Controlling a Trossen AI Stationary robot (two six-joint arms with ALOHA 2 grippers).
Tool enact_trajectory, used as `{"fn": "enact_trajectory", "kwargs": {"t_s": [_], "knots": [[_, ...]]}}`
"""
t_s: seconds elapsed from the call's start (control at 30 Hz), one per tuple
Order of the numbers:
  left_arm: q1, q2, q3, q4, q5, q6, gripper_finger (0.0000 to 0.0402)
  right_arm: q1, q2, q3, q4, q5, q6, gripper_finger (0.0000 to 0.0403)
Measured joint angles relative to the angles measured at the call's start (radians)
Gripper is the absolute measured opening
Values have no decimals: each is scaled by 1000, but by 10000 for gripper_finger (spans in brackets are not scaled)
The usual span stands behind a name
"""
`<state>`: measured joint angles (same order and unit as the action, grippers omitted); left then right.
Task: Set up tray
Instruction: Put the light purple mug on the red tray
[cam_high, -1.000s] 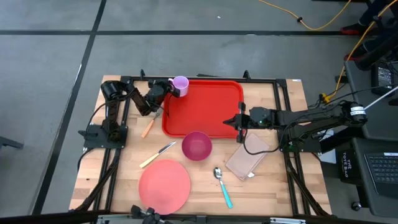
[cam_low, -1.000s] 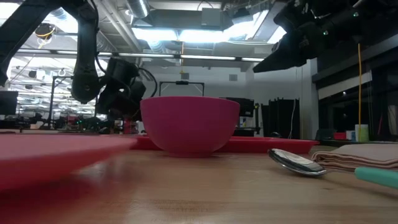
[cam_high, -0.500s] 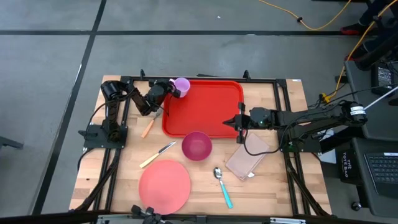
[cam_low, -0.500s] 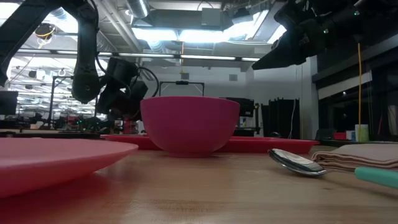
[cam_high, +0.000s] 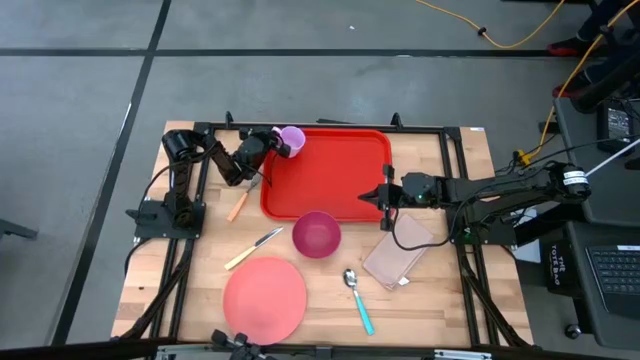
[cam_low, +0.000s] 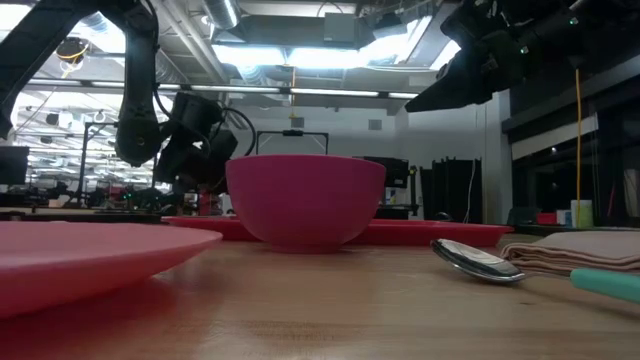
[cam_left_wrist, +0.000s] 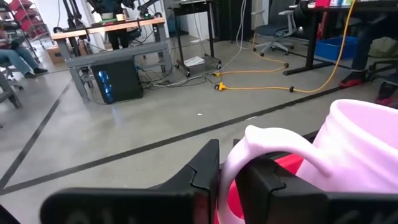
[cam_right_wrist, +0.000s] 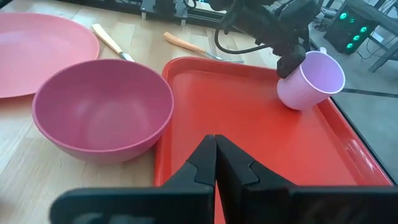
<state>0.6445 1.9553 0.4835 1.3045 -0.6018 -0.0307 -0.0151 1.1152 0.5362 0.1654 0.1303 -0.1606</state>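
Placing cup (cam_right_wrist: 309, 79) at tray (cam_right_wrist: 242, 130) far corner; left claw (cam_high: 272, 143) grasping handle, right claw (cam_right_wrist: 214, 163) clenched. Next: release, retreat.

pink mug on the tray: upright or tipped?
Tipped. The pink mug leans with its mouth angled sideways at the red tray corner, left pincer at its handle.

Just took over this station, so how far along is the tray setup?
Early. The left gripper has a lilac mug by the handle, tilted at the far left corner of the red tray. Otherwise the tray is bare. The bowl, plate, knife, spoon and napkin lie on the table.
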Motion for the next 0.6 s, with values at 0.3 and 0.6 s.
{"fn": "enact_trajectory", "kwargs": {"t_s": [0.3,0.6], "knots": [[-18,0,0,-7,-7,17,77,0,0,0,0,0,1,7],[-32,1,0,-28,-8,44,114,0,0,0,-1,0,2,7]]}}
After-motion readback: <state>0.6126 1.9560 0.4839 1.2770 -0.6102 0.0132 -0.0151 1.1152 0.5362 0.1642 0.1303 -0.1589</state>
